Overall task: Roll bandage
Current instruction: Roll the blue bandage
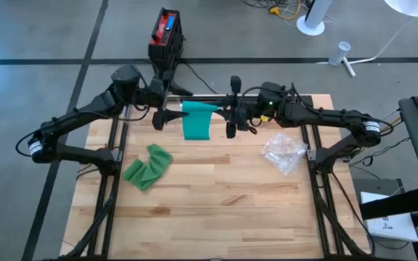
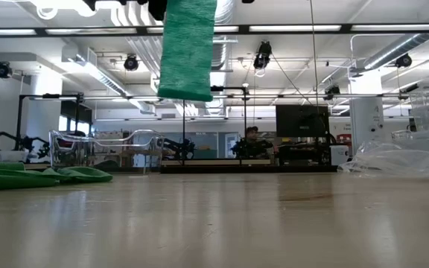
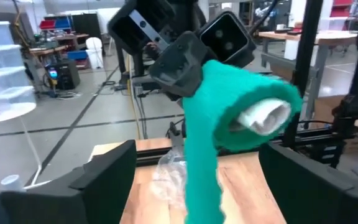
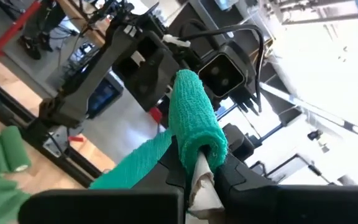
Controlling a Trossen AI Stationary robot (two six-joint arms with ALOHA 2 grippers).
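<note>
**Bandage roll held in the air at the table's far edge**

While the 2 arms meet above the far side of the table, the right gripper is clamped tight on the white core of the teal bandage roll, with the wound cloth sitting just past its fingertips. A loose tail of the same bandage hangs straight down from the roll, clear of the tabletop in the low view. Facing the roll's open end, the left gripper stands with its jaws spread wide, 1 finger on each side of the roll and touching nothing. A crumpled green bandage lies on the wood toward the left side, and a clear plastic wrapper lies toward the right.
</note>
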